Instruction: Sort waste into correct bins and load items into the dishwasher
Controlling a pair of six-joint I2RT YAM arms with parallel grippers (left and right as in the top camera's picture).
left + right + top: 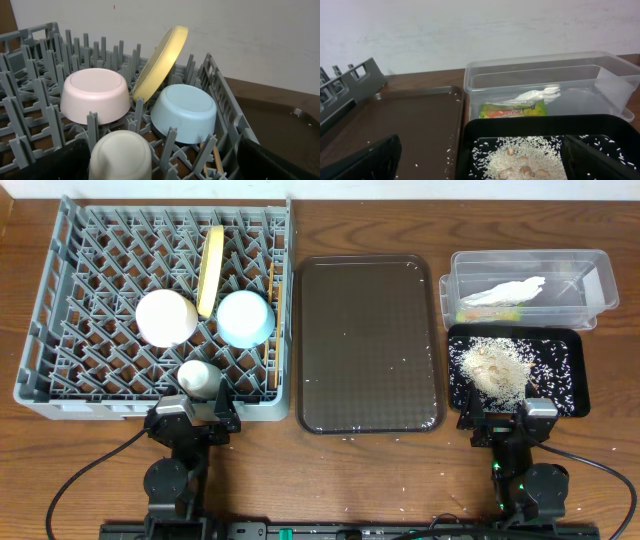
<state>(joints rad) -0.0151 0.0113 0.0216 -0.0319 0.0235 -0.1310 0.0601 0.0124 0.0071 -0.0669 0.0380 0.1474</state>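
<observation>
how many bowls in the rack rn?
2. The white bowl sits upside down left of centre in the dish rack. The light blue bowl sits upside down right of it, past the yellow plate. None looks hidden.

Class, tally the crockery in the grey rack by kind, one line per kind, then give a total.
Plates: 1, the yellow plate
Bowls: 2, the white bowl and the light blue bowl
Cups: 1, the small white cup
Total: 4
</observation>
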